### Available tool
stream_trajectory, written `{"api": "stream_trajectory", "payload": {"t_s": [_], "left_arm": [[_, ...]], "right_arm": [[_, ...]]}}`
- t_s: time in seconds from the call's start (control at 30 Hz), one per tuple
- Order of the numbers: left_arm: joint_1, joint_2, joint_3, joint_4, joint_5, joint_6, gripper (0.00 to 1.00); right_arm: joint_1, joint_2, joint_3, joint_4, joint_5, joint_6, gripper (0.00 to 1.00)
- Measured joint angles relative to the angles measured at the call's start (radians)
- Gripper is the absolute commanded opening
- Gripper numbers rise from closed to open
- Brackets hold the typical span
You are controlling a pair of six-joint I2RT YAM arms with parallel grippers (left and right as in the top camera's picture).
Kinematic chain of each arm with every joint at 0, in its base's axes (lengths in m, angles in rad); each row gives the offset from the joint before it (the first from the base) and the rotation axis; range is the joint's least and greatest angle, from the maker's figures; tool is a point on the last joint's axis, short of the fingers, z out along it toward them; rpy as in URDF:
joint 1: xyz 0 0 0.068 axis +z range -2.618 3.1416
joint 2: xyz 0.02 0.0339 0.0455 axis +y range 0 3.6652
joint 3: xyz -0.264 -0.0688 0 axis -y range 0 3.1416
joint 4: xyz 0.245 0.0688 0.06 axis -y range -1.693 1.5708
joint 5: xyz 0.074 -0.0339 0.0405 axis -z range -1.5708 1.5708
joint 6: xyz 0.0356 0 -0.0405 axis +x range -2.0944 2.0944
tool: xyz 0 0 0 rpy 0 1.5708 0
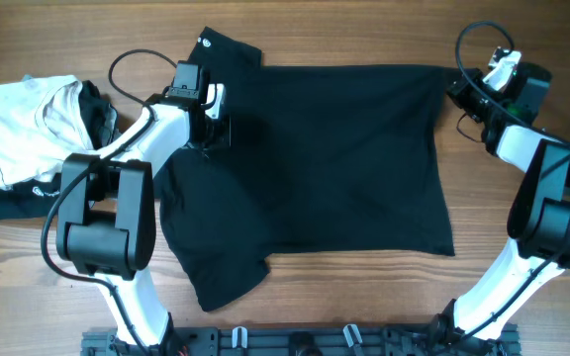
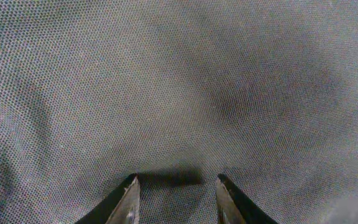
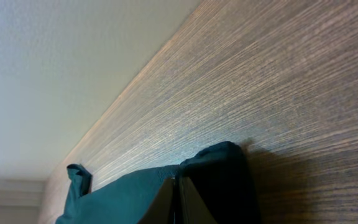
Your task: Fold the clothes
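clothes: 1 black short-sleeved tee, spread flat across the middle of the table, both sleeves at the left end, hem twd the right. tiny white mark on the far sleeve.

we count 2 hands. left hand sits over the tee's shoulder area by the far sleeve. in the wrist view its fingers stand partway apart, w/ flat fabric filling the gap & nothing pinched betw them. we can't tell if the tips press the cloth or sit just above it.

right hand is at the tee's far right corner. up close, the right hand has its jaws closed tight, w/ the corner of the cloth bunched around the tips & raised off the wood.

also at the table's left edge, well apart from the tee: 1 folded white garment on top of 1 folded black garment.
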State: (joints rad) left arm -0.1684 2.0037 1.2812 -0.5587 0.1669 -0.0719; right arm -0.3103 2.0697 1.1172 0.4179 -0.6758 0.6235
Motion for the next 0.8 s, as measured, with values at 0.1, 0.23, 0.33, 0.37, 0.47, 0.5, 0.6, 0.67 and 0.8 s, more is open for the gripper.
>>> {"api": "stream_trajectory", "payload": {"t_s": [0.1, 0.23, 0.33, 0.37, 0.47, 0.5, 0.6, 0.67, 0.8], "left_arm": [[0.000, 0.000, 0.000, 0.000, 0.000, 0.000, 0.40], [0.000, 0.000, 0.001, 0.000, 0.000, 0.000, 0.42], [0.000, 0.000, 0.002, 0.001, 0.011, 0.005, 0.52], [-0.002, 0.000, 0.002, 0.001, 0.012, 0.006, 0.52], [-0.003, 0.000, 0.003, 0.000, 0.014, 0.007, 0.52], [-0.003, -0.001, 0.003, -0.002, 0.014, 0.007, 0.53], [0.000, -0.017, 0.007, -0.062, -0.001, 0.007, 0.53], [0.012, -0.066, 0.023, -0.134, -0.016, 0.007, 0.55], [0.041, -0.241, 0.068, -0.209, -0.027, 0.007, 0.59]], "right_arm": [[0.000, 0.000, 0.000, 0.105, -0.012, 0.002, 0.09], [-0.001, -0.002, 0.002, 0.099, -0.007, 0.024, 0.85], [-0.013, -0.002, 0.004, 0.045, -0.013, 0.027, 0.99], [-0.034, -0.002, 0.004, 0.035, -0.043, 0.027, 1.00], [-0.103, -0.019, 0.005, -0.049, -0.160, 0.033, 0.99], [-0.129, -0.039, 0.009, -0.117, -0.190, 0.026, 0.99], [-0.158, -0.164, 0.005, -0.331, -0.241, -0.046, 0.99], [-0.152, -0.296, 0.010, -0.483, -0.236, -0.114, 1.00], [-0.143, -0.587, 0.023, -0.812, -0.114, -0.196, 1.00]]}}
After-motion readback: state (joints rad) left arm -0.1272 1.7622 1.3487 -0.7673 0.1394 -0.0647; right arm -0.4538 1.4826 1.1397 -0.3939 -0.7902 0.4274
